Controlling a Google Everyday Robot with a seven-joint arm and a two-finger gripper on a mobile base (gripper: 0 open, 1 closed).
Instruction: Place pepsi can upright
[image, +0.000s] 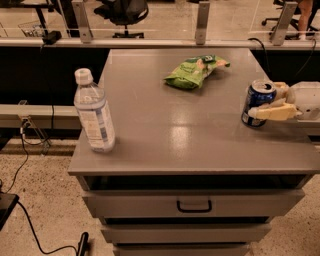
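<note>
The pepsi can (256, 99) is dark blue with a silver top. It stands upright at the right edge of the grey table (190, 140). My gripper (263, 101) reaches in from the right. One cream finger (272, 113) lies across the can's front lower part and the other sits behind its top. The gripper is opening around the can, whose base is at or just above the tabletop.
A clear water bottle (93, 112) stands upright near the front left corner. A green snack bag (194, 71) lies at the back middle. Drawers (194, 205) are below the tabletop. A rail and office chairs are behind the table.
</note>
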